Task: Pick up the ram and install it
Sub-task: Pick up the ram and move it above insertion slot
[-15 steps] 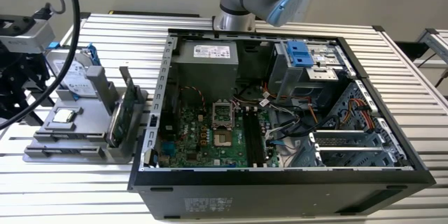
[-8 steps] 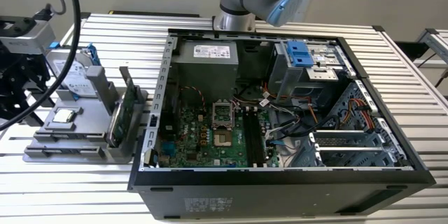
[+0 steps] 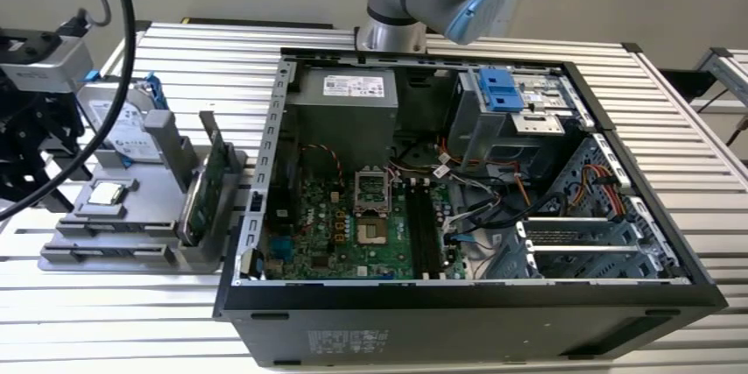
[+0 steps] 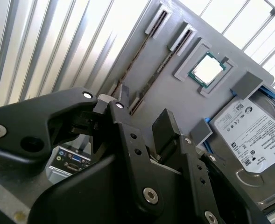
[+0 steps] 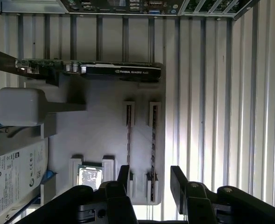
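Two ram sticks stand on edge in the slots of the grey parts tray (image 3: 70, 256). In the first wrist view one ram stick (image 5: 153, 140) runs straight out from the gap between my fingers. The other ram stick (image 5: 129, 135) lies in line with one fingertip (image 5: 124, 173). The second wrist view shows the same ram sticks (image 4: 161, 65) just beyond the fingertips. My gripper (image 5: 150, 173) (image 4: 144, 105) hovers over the near end of the slots, open and holding nothing. In the exterior view the gripper (image 3: 21, 177) hangs at the left edge, above the tray.
The tray also carries a silver hard drive (image 3: 117, 124) with blue rails, a processor chip (image 3: 108, 192) and an upright expansion card (image 3: 205, 181). The open computer case (image 3: 468, 304) lies to the exterior view's right, with memory slots (image 3: 421, 225) on its green motherboard. Cables hang above the tray.
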